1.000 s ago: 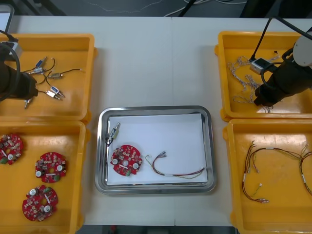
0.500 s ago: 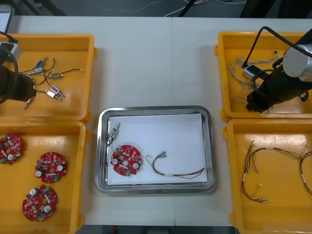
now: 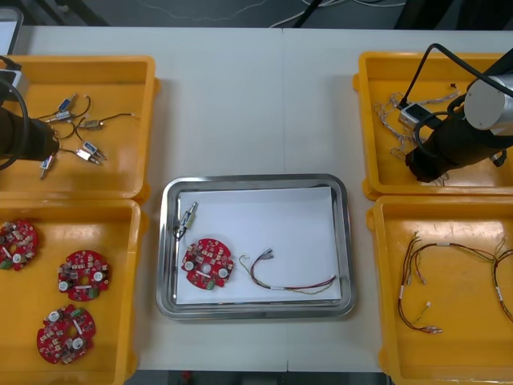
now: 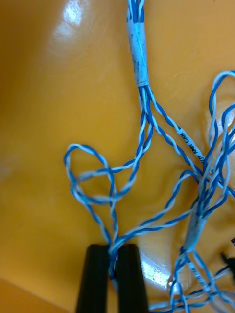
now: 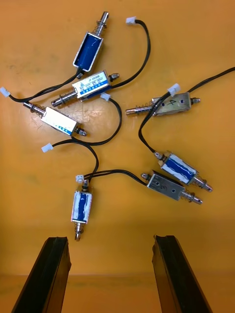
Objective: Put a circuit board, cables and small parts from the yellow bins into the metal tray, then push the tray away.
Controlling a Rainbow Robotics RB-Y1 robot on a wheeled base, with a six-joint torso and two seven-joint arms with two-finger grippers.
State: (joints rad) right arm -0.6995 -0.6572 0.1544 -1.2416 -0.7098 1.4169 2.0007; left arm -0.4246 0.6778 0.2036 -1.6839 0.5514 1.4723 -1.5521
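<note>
Right gripper (image 4: 113, 259) is pinching a strand of the blue-white cable (image 4: 142, 127) in the far-right bin (image 3: 401, 58), toward its near-left corner. Left gripper (image 5: 110, 239) is hovering, fingers spread, over the parts (image 5: 171, 168) in the far-left bin (image 3: 96, 62). Tray (image 3: 255, 180) is sitting mid-table toward the near edge, carrying a board (image 3: 208, 264) in its near-left corner, a part (image 3: 187, 218) by its left edge and a red-yellow cable (image 3: 292, 283) along its near edge.
</note>
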